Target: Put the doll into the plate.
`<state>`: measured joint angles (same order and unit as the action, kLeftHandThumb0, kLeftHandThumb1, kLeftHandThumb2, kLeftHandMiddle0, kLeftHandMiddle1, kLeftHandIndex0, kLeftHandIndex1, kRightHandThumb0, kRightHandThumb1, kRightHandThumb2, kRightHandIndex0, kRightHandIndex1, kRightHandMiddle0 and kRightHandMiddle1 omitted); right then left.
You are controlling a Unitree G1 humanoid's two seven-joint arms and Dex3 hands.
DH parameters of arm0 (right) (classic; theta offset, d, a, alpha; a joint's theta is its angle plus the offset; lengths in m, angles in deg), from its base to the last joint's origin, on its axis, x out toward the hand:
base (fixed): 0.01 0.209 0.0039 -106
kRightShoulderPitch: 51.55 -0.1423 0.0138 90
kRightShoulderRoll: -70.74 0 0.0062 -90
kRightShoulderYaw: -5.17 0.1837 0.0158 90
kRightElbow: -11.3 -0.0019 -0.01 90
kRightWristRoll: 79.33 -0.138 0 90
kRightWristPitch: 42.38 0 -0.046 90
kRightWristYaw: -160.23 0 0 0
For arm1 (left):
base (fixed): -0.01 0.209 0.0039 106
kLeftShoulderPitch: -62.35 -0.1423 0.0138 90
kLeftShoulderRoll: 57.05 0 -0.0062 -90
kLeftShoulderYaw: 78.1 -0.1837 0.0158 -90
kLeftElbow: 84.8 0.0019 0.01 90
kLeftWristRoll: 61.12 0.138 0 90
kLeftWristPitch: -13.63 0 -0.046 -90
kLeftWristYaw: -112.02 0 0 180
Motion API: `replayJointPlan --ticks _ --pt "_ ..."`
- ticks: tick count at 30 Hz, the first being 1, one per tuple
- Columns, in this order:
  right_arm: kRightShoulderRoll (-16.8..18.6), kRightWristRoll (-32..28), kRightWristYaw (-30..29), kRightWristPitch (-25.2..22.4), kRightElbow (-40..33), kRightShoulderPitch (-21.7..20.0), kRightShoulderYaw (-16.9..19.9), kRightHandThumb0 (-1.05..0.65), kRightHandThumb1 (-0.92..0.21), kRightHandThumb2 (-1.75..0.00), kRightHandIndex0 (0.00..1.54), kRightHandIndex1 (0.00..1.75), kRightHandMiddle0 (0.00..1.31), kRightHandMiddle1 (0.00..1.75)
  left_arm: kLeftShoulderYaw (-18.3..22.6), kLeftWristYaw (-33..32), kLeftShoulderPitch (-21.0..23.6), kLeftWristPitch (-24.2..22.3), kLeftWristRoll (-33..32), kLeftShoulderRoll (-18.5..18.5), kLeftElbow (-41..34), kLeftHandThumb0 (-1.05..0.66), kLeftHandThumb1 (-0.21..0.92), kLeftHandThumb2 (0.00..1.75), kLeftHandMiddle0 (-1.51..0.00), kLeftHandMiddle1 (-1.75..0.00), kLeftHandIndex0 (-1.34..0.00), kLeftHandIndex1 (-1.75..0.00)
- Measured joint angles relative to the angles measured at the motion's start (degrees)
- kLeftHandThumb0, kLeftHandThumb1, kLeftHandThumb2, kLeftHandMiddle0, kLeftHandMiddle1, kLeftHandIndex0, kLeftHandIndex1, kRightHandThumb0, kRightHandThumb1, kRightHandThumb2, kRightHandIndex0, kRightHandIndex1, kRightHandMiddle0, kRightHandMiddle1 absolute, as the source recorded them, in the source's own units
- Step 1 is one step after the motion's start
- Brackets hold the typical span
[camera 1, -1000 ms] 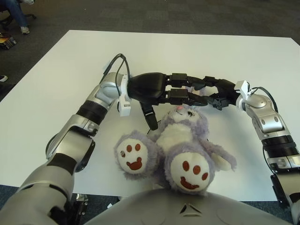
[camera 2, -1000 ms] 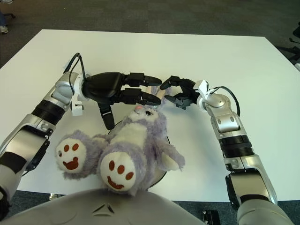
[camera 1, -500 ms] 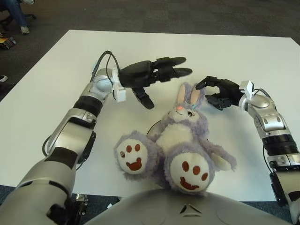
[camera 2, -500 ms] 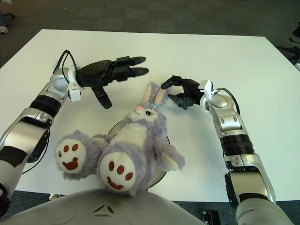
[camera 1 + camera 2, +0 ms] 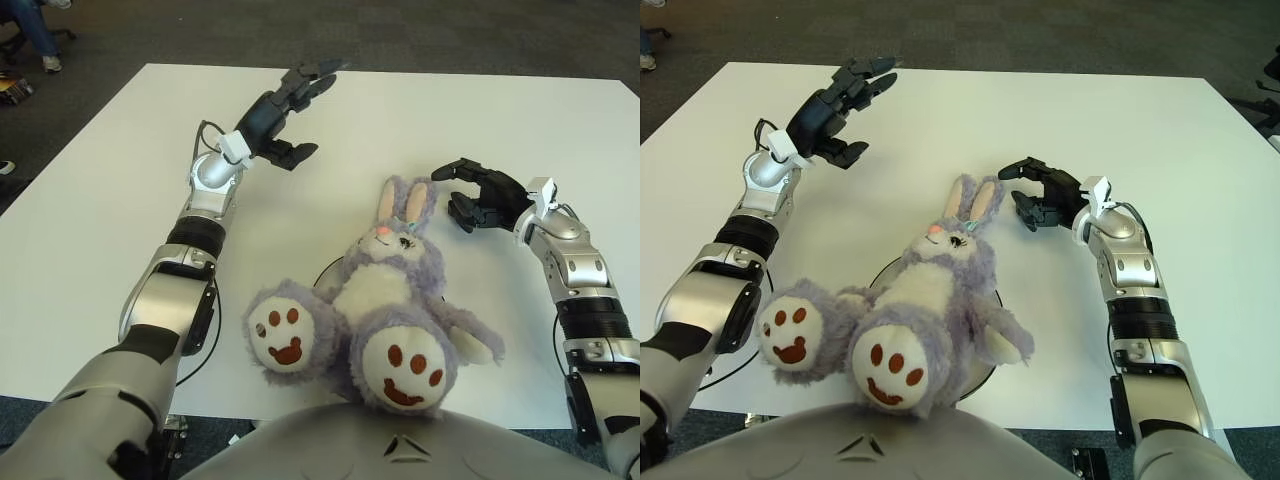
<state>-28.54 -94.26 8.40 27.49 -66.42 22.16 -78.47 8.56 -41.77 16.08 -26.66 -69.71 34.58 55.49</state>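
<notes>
A: What has moved since a second ago?

B: Both hands have drawn back from the doll (image 5: 375,300). The left hand (image 5: 282,112), which was reaching over the bunny's head, is now raised far out over the white table (image 5: 90,220), well apart from the toy, fingers spread and holding nothing.

A: And the other one?

B: The right hand (image 5: 485,195) has shifted a little outward. It shows just to the right of the doll's ears, near but not touching, fingers loosely curved and empty.

A: Where is the doll?

B: Lying on its back near the table's front edge, soles of its feet toward the camera, ears pointing away. It covers the plate (image 5: 883,268); only a dark arc of rim shows beside its body and under its right side
</notes>
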Motion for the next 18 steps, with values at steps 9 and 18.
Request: replayJointPlan --ticks 9,18 --pt "2.17 -1.51 -6.29 -3.73 -4.6 2.39 3.64 0.44 -0.4 -1.05 0.67 1.53 0.1 1.18 4.07 -3.1 0.0 -2.11 0.02 2.97 2.22 -0.36 0.5 0.96 -0.44 -0.91 -0.03 -1.26" --pt "4.46 -1.25 -11.85 -2.75 -8.04 4.88 5.84 0.45 -0.35 -1.11 0.71 1.52 0.1 1.22 7.77 -3.36 0.01 -8.21 -1.15 4.08 4.4 0.21 0.67 0.74 -0.44 -1.55 -0.15 -1.58"
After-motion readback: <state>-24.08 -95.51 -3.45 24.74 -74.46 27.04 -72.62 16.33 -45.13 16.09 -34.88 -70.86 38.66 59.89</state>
